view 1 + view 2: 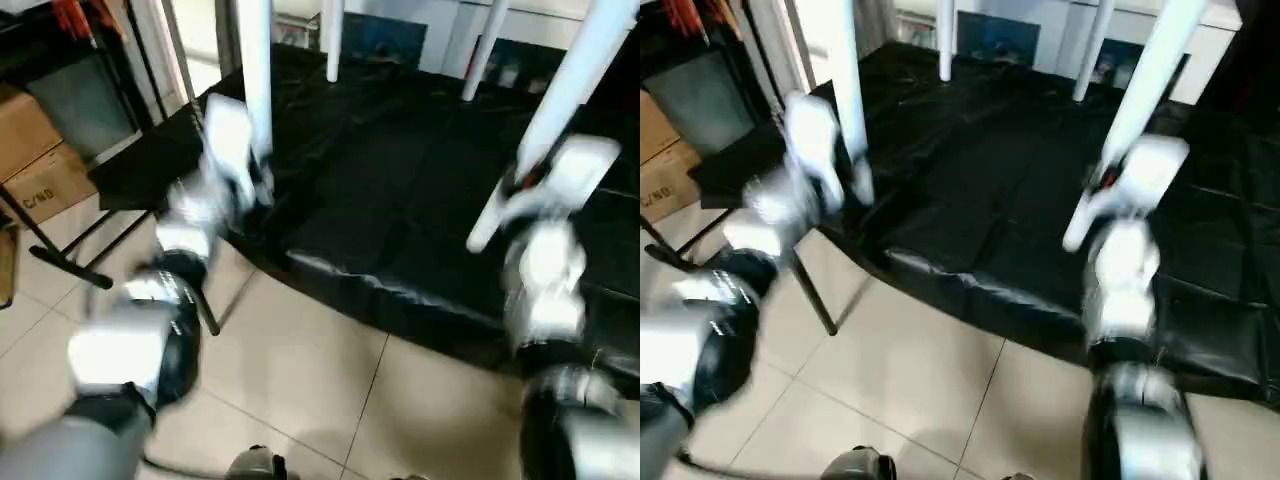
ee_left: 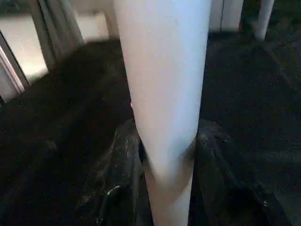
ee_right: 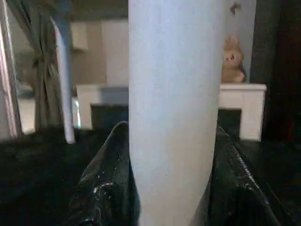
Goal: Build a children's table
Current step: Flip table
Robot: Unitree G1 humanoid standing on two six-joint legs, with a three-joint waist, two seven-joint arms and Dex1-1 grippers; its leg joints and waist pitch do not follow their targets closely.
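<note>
Only lettering legible from here: dark stencilled print on the side of the lower cardboard box [image 1: 45, 185] at the left, beside the black-sheeted table. It reads roughly "C/NO", the first letter cut by blur; in the right eye view just "/NO" shows at the frame edge. Nothing else carries readable text, labels or numbers.

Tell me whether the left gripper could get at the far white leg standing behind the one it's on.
Probably not as things stand. The left gripper is shut on the near left leg, so it is occupied. The far left leg stands farther back over the black-sheeted table, with nothing in between.
</note>
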